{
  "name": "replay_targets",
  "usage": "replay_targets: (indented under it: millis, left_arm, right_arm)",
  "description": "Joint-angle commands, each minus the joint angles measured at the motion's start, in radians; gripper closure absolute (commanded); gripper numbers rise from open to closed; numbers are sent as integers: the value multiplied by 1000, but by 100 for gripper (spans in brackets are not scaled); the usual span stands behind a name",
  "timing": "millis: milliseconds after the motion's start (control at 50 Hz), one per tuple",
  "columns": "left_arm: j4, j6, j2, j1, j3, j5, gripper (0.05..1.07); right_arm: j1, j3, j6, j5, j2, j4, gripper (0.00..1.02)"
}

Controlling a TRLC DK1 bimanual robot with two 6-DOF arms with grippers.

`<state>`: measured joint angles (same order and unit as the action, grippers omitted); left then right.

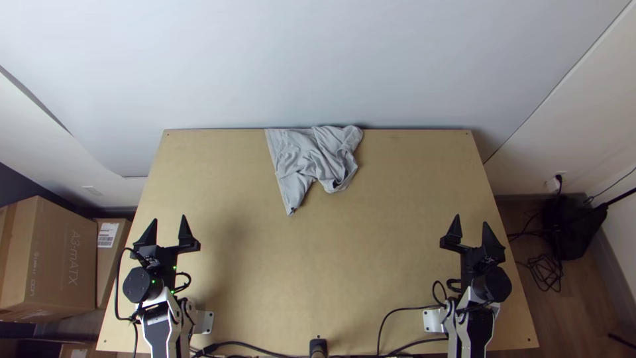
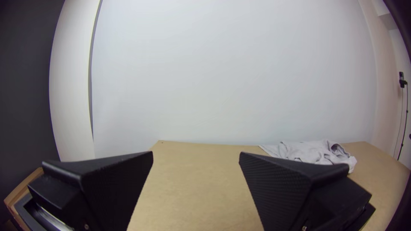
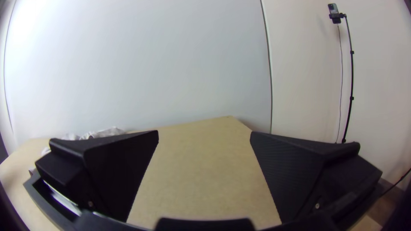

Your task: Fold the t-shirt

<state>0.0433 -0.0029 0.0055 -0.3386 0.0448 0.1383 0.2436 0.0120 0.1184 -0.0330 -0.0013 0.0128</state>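
The light grey t-shirt point(image 1: 306, 158) lies bunched and wrinkled at the far edge of the wooden surface point(image 1: 397, 265), left of its middle, one narrow pointed part stretching toward the near side and a small dark gap among its folds. The left tool point(image 1: 169, 219) and right tool point(image 1: 471, 219) both stand wide open, holding nothing.
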Motion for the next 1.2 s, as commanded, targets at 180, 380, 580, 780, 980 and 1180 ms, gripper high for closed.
replay_targets:
  millis: [180,380,580,780,980,1180]
  left_arm:
    - [-19,12,-6,-8,-46,1,10]
    - [-19,12,-6,-8,-45,1,10]
    - [-19,12,-6,-8,-46,1,10]
    - [-19,12,-6,-8,-46,1,10]
    - [-19,12,-6,-8,-46,1,10]
    - [-19,-11,-6,-5,-45,1,10]
  right_arm:
    - [5,-4,-17,8,-2,-17,4]
    - [5,-4,-17,8,-2,-17,4]
    - [5,-4,-17,8,-2,-17,4]
    - [5,-4,-17,8,-2,-17,4]
    - [5,-4,-17,8,-2,-17,4]
    - [5,-4,-17,8,-2,-17,4]
